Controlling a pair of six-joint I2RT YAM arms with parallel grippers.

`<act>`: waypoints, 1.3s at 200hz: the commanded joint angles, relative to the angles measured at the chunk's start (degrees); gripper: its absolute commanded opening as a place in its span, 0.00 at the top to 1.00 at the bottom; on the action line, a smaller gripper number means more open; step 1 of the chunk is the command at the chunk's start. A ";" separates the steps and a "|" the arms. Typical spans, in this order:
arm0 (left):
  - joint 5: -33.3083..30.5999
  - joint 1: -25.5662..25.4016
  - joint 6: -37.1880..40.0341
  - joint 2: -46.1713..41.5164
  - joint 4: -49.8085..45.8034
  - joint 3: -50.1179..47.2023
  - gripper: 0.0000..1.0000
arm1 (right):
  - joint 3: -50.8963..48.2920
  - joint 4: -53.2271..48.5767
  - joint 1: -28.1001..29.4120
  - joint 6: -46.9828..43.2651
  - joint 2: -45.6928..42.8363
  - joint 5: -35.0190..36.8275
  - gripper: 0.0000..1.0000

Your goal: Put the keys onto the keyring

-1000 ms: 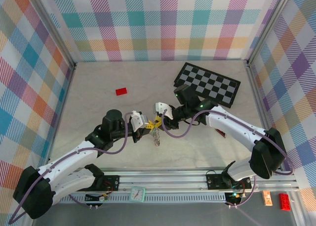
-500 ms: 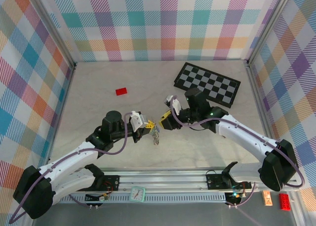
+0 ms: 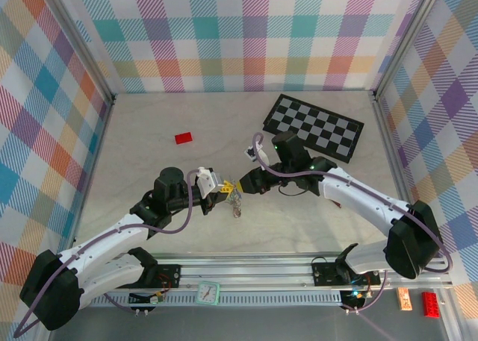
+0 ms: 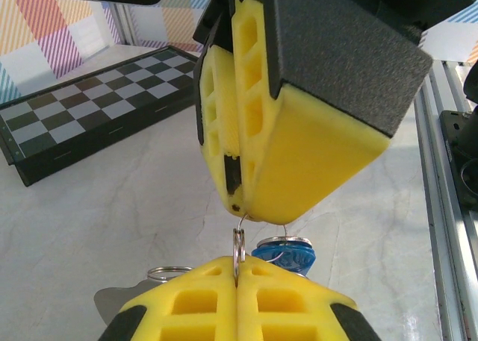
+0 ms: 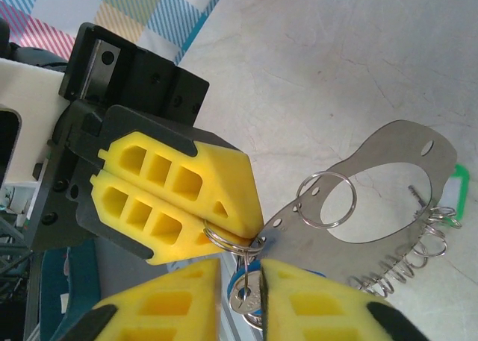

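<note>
My left gripper (image 4: 237,265) is shut on a small silver split ring, the keyring (image 4: 237,245), which stands edge-up between its yellow pads. The right gripper (image 4: 236,204) meets it from the side, tip to tip. In the right wrist view, the right gripper (image 5: 240,275) has its jaws a narrow gap apart. A thin wire loop runs from the keyring (image 5: 218,238) down through that gap to the blue-headed key (image 5: 250,300). The key (image 4: 287,257) hangs just below the right fingertips. Both grippers (image 3: 224,186) (image 3: 240,184) meet at mid-table.
A flat metal plate (image 5: 373,207) with small holes, a loose ring (image 5: 326,199) and a coiled spring (image 5: 403,270) hang under the keyring; a green piece (image 5: 459,184) peeks past the plate. A red block (image 3: 183,138) lies far left, a checkerboard (image 3: 314,128) far right.
The right gripper backed off a little to the right, turned its wrist, then returned to the left gripper's tip with narrower jaws. The left arm stayed still, holding the ring.
</note>
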 commanded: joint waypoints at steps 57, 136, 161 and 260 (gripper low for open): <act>0.34 -0.44 -0.53 -1.09 4.16 -0.76 1.00 | 2.17 -3.79 -0.12 -1.30 0.96 -0.53 0.98; 2.89 -0.44 -2.01 -2.41 11.32 -3.34 1.00 | 2.14 -1.98 -1.44 0.59 6.53 -6.69 1.00; 2.94 -0.44 -2.03 -2.25 11.41 -3.47 1.00 | 1.80 -1.27 -1.91 0.15 4.60 -6.28 0.87; 4.06 -0.44 -5.06 -0.32 17.69 -5.14 1.00 | -10.26 18.71 -2.00 -36.42 -6.64 -7.47 0.58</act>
